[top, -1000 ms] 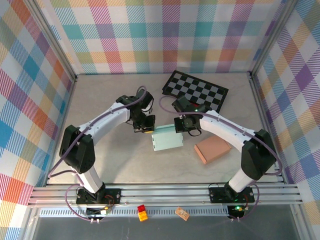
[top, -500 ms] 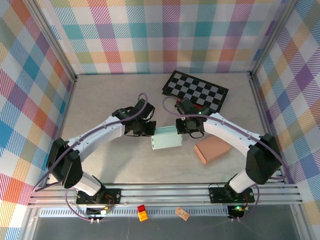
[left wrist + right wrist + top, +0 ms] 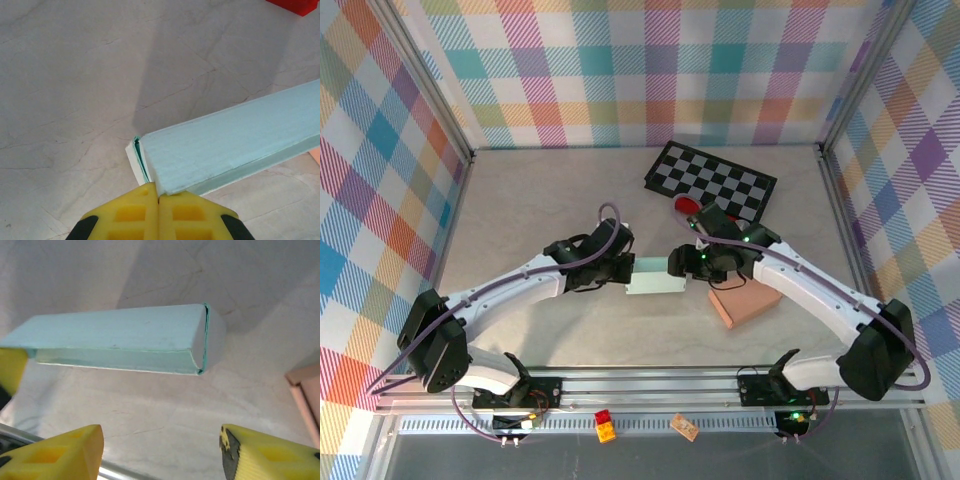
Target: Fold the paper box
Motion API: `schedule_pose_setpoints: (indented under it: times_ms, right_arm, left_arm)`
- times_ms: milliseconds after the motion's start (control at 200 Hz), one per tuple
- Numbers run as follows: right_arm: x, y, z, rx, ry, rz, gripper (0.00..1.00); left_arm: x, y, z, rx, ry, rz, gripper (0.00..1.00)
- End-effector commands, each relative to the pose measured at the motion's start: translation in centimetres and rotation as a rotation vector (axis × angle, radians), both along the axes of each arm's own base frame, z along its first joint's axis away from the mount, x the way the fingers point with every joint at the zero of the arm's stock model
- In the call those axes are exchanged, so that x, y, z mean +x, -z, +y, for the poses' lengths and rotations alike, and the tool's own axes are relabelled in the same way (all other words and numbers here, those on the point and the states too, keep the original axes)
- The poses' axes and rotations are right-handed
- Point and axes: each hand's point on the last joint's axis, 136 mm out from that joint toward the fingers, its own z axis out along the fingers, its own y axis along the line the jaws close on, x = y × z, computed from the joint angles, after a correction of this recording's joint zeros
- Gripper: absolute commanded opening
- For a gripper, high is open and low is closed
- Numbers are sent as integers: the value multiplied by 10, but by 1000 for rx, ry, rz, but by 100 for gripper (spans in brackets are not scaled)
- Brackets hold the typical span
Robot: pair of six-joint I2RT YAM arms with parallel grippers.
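Observation:
The paper box (image 3: 655, 282) is a light teal, open box held up by my left gripper above the middle of the table between my two grippers. In the left wrist view the box (image 3: 235, 140) runs off to the right, and its near corner touches the tips of my left gripper (image 3: 159, 196). Those yellow fingers are pressed together. My left gripper (image 3: 620, 270) sits at the box's left end. My right gripper (image 3: 688, 263) is at the right end. In the right wrist view the box (image 3: 120, 337) lies ahead of my right gripper (image 3: 162, 450), which is open with bare table between its fingers.
A black-and-white checkerboard (image 3: 712, 183) lies at the back right with a red object (image 3: 686, 205) at its near edge. A pinkish-brown box (image 3: 745, 298) sits just right of the paper box. Two small blocks (image 3: 604, 425) lie beyond the front rail.
My right gripper has opened and let go of the box's right end. Both arms have spread outward at the elbows. The box has shifted slightly and looks narrower from above.

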Motion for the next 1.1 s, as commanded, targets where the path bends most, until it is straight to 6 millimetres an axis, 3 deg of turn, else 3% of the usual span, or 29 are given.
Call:
schedule_pose_setpoints:
  times_ms: [0,145,265,375,930,1095]
  right_arm:
    - [-7,-7,-1,83,149,96,67]
    - [8,-12,-3,212,356,217,71]
    - [9,-2,-7,314,501,384,71]
    - [19,0,-9,397,566,398,71]
    - [13,33,-8,406,621,511,62]
    - [7,40,-9,388,613,525,57]
  left_arm:
    - [0,-10,-2,-9,-2,-62,0]
    - [-4,-8,0,12,-9,-72,0]
    - [-5,-7,1,13,-24,-83,0]
    - [-8,-3,0,4,-31,-81,0]
    - [-18,10,3,-5,-50,-55,0]
    - [-22,14,3,-4,-52,-42,5]
